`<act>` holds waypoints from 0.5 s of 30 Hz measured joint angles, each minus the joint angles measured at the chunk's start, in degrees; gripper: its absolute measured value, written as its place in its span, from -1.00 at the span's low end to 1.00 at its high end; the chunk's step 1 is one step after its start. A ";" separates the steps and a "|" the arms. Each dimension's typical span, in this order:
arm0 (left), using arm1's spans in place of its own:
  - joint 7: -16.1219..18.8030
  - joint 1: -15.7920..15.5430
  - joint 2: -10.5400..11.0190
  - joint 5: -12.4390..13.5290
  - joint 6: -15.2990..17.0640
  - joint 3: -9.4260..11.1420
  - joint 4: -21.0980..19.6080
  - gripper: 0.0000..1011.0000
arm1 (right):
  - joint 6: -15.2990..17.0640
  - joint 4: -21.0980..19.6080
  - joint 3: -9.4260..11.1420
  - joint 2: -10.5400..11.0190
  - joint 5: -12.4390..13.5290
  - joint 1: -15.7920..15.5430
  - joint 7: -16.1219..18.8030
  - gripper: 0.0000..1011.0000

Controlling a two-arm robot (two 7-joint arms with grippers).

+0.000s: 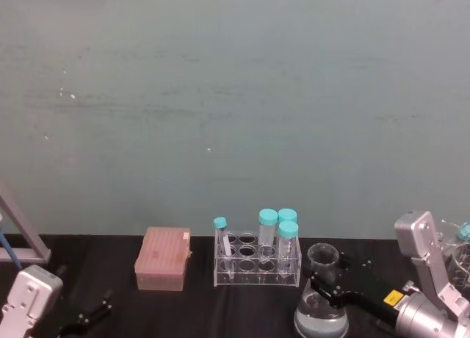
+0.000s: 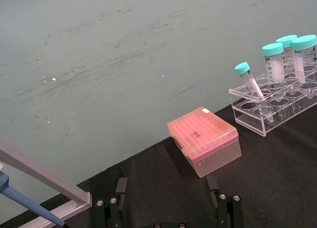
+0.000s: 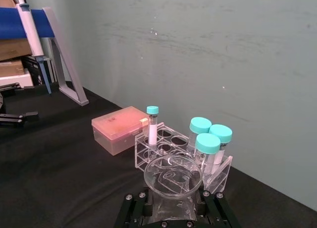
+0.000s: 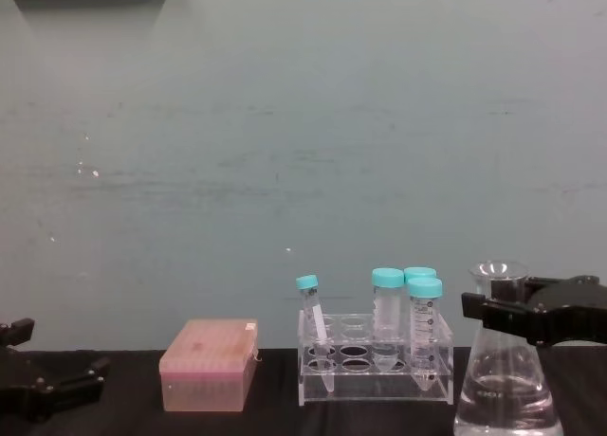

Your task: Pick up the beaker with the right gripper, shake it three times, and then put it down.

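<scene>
The beaker [image 1: 322, 297] is a clear conical flask held at the front right of the black table, just right of the tube rack. In the chest view the beaker [image 4: 500, 384] rises taller than the rack. My right gripper [image 1: 327, 286] reaches in from the right with its black fingers [image 4: 517, 317] clamped on either side of the neck below the flared rim. The right wrist view looks down into the beaker's mouth [image 3: 172, 176] between the two fingers [image 3: 134, 208]. My left gripper [image 1: 84, 303] rests at the front left, open and holding nothing, with its fingers [image 2: 115, 200] spread wide.
A clear tube rack [image 1: 257, 263] with several teal-capped tubes [image 1: 268, 231] stands mid-table. A pink lidded box [image 1: 163, 259] sits to its left. A pipette stand [image 3: 59, 54] is at the far left. More glassware [image 1: 461, 253] shows at the right edge behind my right arm.
</scene>
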 joint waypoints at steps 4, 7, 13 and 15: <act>0.00 0.00 0.00 0.00 0.00 0.00 0.00 0.98 | 0.41 0.29 -0.46 -0.08 0.63 0.06 0.09 -0.10; 0.00 0.00 0.00 0.00 0.00 0.00 0.00 0.98 | 0.67 0.32 -0.81 -0.05 0.95 0.07 0.11 -0.10; 0.00 0.00 0.00 0.00 0.00 0.00 0.00 0.98 | 0.83 0.30 -1.42 0.10 1.41 -0.06 0.14 -0.10; 0.00 0.00 0.00 0.00 0.00 0.00 0.00 0.98 | 0.78 0.32 -1.50 0.10 1.51 -0.09 0.13 -0.10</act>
